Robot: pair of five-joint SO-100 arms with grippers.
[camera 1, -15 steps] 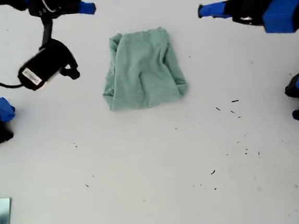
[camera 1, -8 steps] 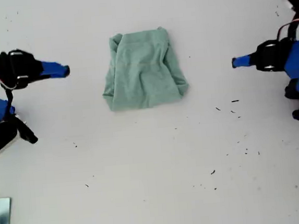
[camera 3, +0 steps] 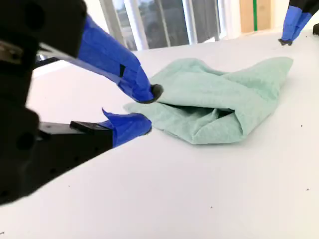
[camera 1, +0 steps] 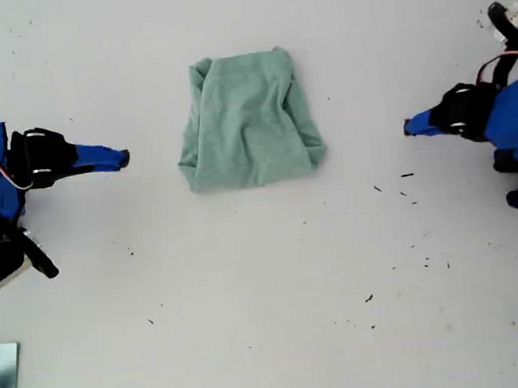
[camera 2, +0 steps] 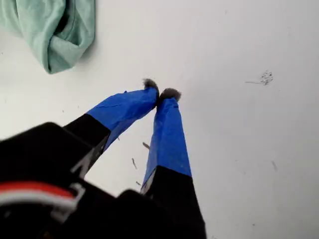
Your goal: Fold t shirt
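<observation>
— Where is the task standing?

— I'm judging the folding near done: on the plain white tabletop the pale sage-green cotton t shirt is lying as one rumpled, folded bundle, centred toward the exterior view's top.

— And next?

— Probably only tidying it. My first gripper, blue-taped, is pressing its tips together on nothing; my second gripper is gaping slightly, empty, beside the cloth.

— Counts?

— One table, one shirt, two grippers.

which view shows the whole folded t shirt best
The exterior view: it looks straight down on the t shirt, showing its whole folded outline on the white table, clear of both arms. The second wrist view shows it low from one side, with its layered edges visible. The first wrist view catches only one corner at the picture's edge.
</observation>
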